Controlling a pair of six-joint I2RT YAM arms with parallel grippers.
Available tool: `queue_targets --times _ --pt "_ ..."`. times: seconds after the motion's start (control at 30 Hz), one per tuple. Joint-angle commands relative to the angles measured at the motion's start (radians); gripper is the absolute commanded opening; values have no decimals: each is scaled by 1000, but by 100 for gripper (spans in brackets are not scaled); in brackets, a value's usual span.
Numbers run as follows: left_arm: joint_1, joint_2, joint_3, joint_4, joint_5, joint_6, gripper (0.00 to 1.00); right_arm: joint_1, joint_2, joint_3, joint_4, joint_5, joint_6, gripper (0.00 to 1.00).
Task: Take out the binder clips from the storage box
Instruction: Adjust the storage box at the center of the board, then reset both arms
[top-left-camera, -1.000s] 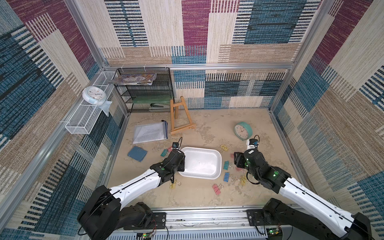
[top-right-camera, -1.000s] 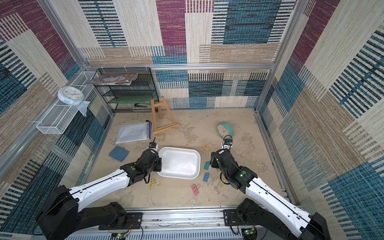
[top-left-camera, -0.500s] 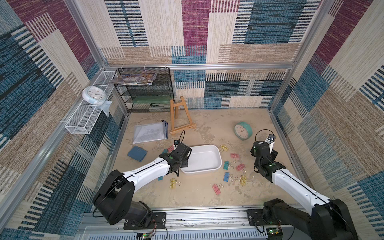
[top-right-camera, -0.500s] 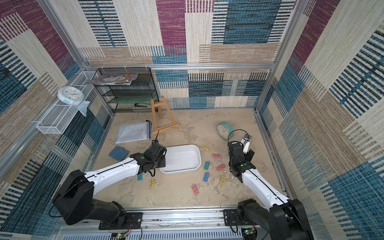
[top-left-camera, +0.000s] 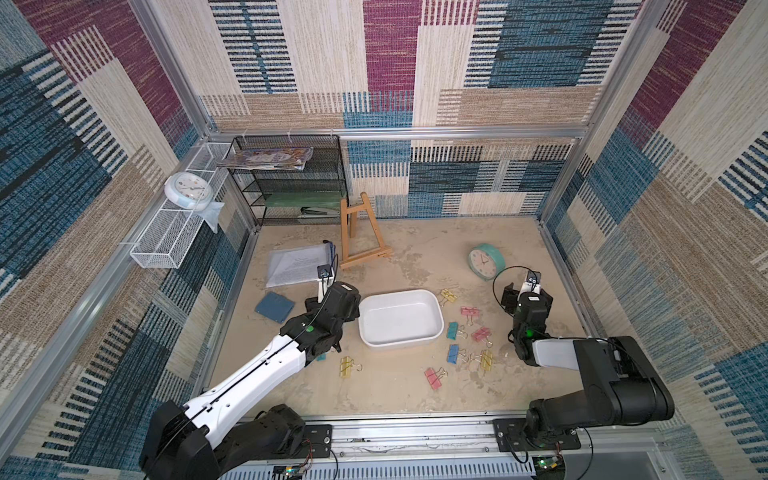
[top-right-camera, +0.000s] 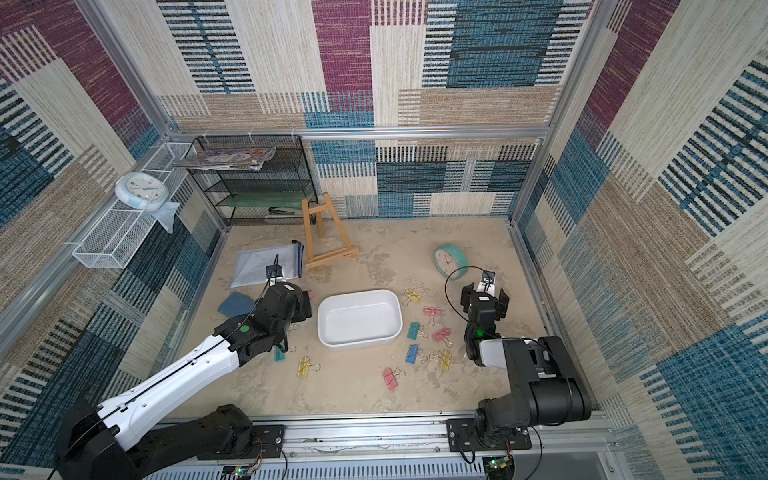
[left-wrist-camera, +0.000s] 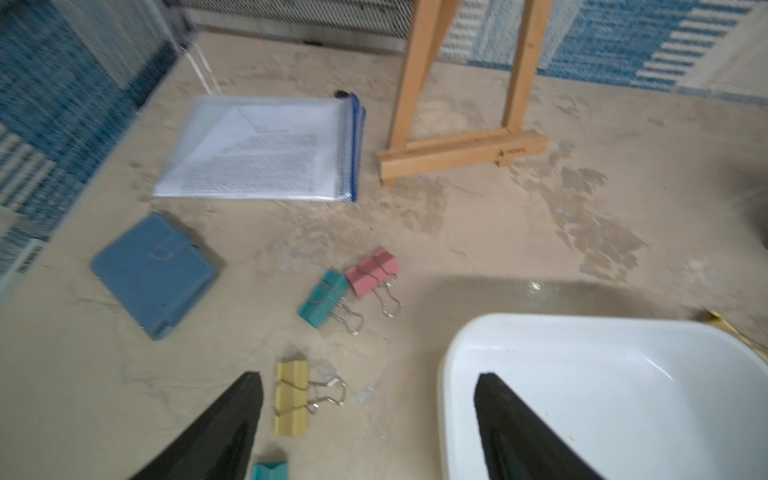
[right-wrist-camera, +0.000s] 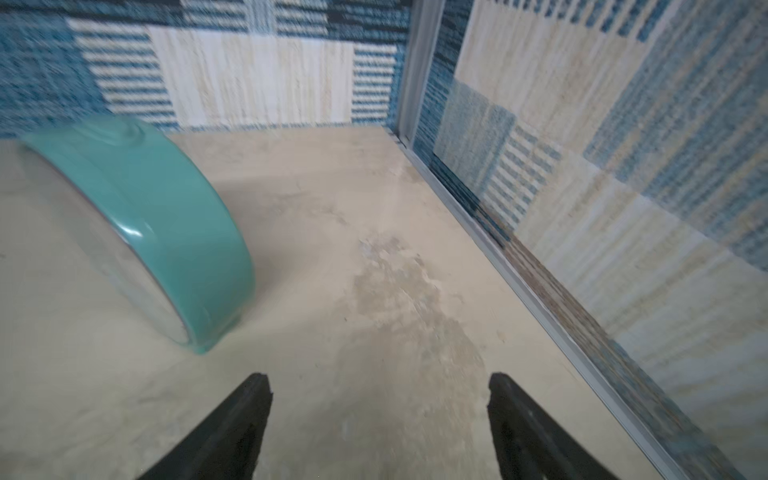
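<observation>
The storage box (top-left-camera: 400, 293) is a shallow white tub lying flat mid-table, its inside bare (top-right-camera: 358, 294). Several pastel binder clips lie on the table around it: to its right a yellow one (top-left-camera: 448, 296), a pink one (top-left-camera: 469, 311) and a blue one (top-left-camera: 454, 353). To its left are a yellow (left-wrist-camera: 291, 397), a teal (left-wrist-camera: 324, 299) and a pink one (left-wrist-camera: 371, 270). My left gripper (left-wrist-camera: 366, 376) hangs open and empty beside the box's left rim (left-wrist-camera: 446, 374). My right gripper (right-wrist-camera: 378, 376) is open and empty over bare table, right of the clips (top-left-camera: 524, 291).
A teal clock (top-left-camera: 484, 262) stands just behind my right gripper, a little to its left. A wooden easel (top-left-camera: 361, 232), a document pouch (top-left-camera: 299, 266) and a blue pad (top-left-camera: 274, 306) lie behind and left of the box. A black mesh rack (top-left-camera: 291, 183) fills the back left corner.
My left gripper has opened and come off the box's left rim; the box, tilted a second ago, lies flat. My right gripper opened wider and drew away rightwards from the clips.
</observation>
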Motion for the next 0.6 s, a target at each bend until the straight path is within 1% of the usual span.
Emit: queue_targets --times 0.0,0.03,0.07,0.1,0.13,0.2,0.27,0.3,0.4,0.47,0.53,0.57 --pt "52 -32 -62 183 -299 167 97 -20 55 -79 302 -294 -64 86" --pt "81 -37 -93 253 -338 208 99 -20 70 -103 371 -333 -83 86" --pt "107 -41 -120 313 -351 254 99 -20 78 -114 400 -338 -83 88" --pt "144 -39 -149 375 -363 278 99 -20 80 -110 396 -340 -84 93" --pt "185 -32 -182 445 -346 306 99 -21 76 -96 358 -329 -78 99" --pt "262 -9 -238 559 -265 367 99 -27 67 -48 252 -253 -28 99" --pt "315 28 -277 654 -233 407 99 -34 66 -49 251 -260 -25 99" --pt "341 49 -291 692 -197 433 99 -34 67 -50 256 -261 -25 99" --pt "411 131 -318 779 -107 438 99 -34 64 -51 258 -259 -25 99" --pt "425 186 -332 859 -52 462 99 -34 64 -50 255 -260 -25 99" --pt "435 256 -373 1028 -6 488 99 -35 64 -50 252 -260 -25 99" --pt "444 285 -389 1083 14 480 99 -34 64 -51 255 -259 -26 99"
